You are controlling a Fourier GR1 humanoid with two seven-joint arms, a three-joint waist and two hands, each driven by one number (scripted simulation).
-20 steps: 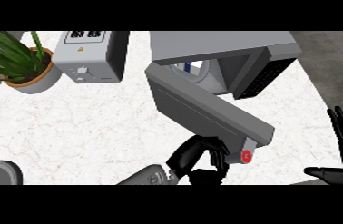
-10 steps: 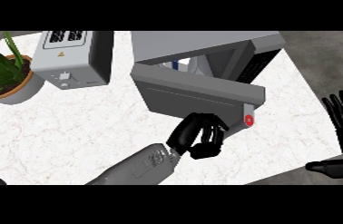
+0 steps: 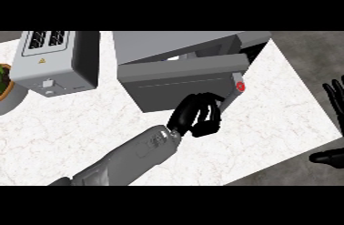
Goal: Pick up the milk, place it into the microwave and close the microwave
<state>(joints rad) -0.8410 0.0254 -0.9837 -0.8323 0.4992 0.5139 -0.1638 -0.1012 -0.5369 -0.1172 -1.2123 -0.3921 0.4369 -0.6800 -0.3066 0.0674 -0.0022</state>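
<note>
Against the microwave door (nearly closed), left hand, fingers curled, holding nothing.

No text is readable; the toaster bears a yellow warning sign.

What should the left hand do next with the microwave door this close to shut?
Probably push on toward the microwave body. The door is nearly closed, but a dark gap shows at its right end by the red button. The left hand sits curled against the door's front near the handle, well placed to press. The right hand rests open at the right edge.
</note>
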